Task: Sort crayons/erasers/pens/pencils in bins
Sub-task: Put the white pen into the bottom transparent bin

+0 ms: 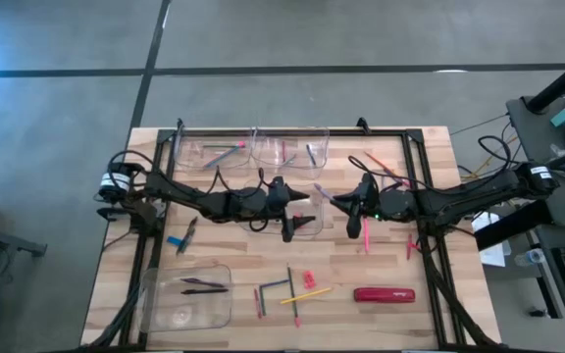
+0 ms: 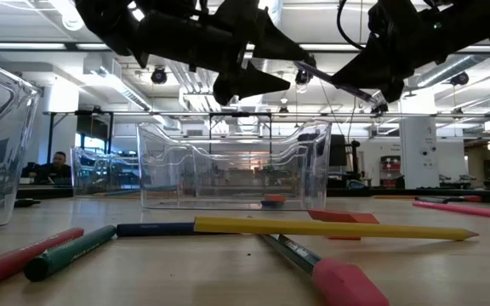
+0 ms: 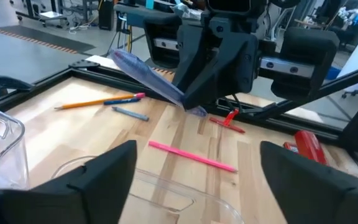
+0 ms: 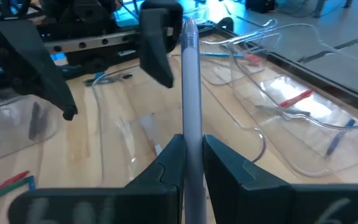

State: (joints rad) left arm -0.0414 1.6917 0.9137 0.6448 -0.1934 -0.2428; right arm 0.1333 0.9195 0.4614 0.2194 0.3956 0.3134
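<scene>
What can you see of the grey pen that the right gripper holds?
The grey pen is a slim, pale lavender-grey stick that looks like plastic. The right gripper pinches it near one end between its fingers, and the rest juts out toward the left gripper. It hangs in the air above the central clear bin, touching nothing else.

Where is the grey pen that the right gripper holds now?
The grey pen is clamped in the right gripper, above the table's middle in the high view, pointing toward the open left gripper and the clear bin beneath it.
</scene>
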